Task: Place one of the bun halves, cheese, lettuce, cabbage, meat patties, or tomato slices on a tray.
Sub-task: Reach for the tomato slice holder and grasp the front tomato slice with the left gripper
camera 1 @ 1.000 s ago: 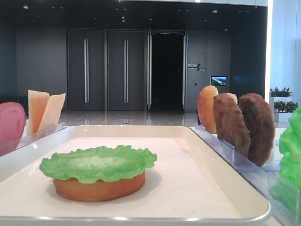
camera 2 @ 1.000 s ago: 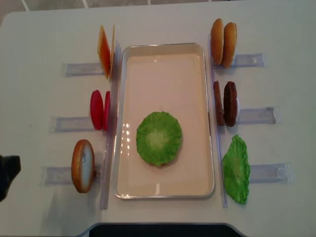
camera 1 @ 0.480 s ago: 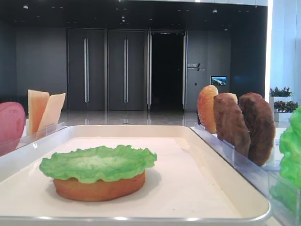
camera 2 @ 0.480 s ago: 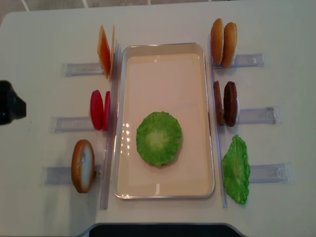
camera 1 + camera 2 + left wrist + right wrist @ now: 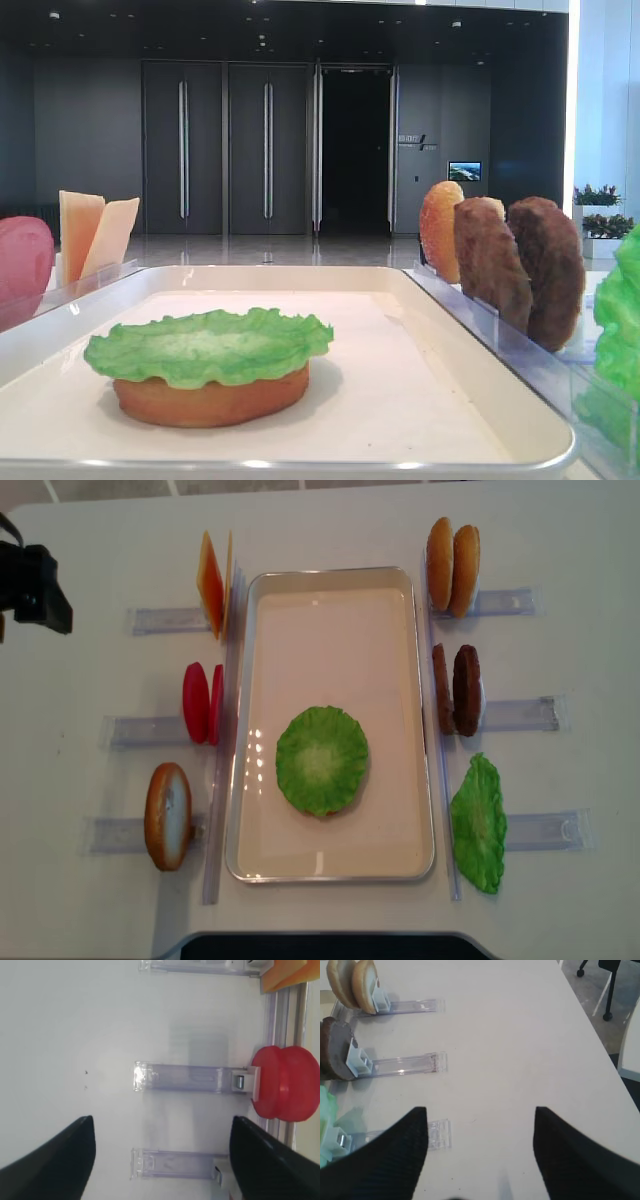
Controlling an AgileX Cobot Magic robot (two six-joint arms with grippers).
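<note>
Green ruffled lettuce (image 5: 322,760) atop bun half (image 5: 210,396); off-white tray (image 5: 330,592)

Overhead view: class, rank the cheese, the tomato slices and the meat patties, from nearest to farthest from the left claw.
Left claw: top-left corner.
1. Cheese, left rack beside the tray.
2. Tomato slices, left, lower down.
3. Meat patties, across the tray, right.

bright green ruffly lettuce (image 5: 322,760) on an orange-brown bun (image 5: 210,398), off-white glossy tray (image 5: 330,865), red tomato slices (image 5: 201,702) left, pale yellow-orange cheese (image 5: 213,584) far left, grainy dark brown patties (image 5: 457,690) right, golden-orange buns (image 5: 452,565) far right
</note>
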